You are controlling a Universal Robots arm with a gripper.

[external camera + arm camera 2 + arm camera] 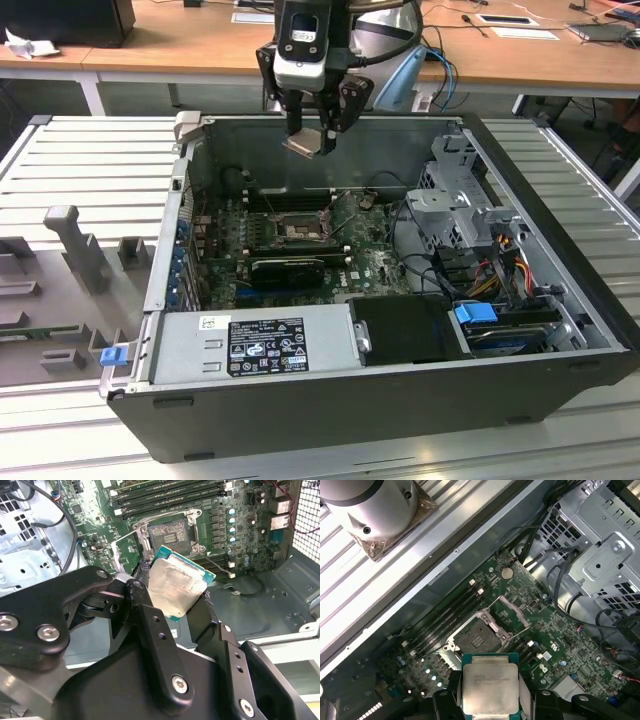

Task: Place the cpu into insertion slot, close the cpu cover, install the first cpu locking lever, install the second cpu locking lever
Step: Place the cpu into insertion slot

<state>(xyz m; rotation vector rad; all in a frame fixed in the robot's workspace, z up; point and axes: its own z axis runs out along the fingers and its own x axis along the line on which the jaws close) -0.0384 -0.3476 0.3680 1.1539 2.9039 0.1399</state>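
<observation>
A wooden desk [180, 40] stands behind the ribbed grey bench [90, 160], bearing what look like papers [523, 32].

Open dark computer case [300, 410] on ribbed metal table [90, 160]. Green motherboard [375, 265] on case floor. Silver power supply [325, 340] with black label along near wall. Black ridged heatsink block [288, 268] just behind it. Metal drive cage [455, 200] at exterior view's right, coloured cables [505, 255] beside it. Blue clip [112, 354] at case corner, exterior view's left. Grey fixture blocks [85, 245] on table nearby. Wooden desk [180, 40] behind. Memory slots [447, 617] and coin cell [507, 572] on board in first wrist view.
</observation>
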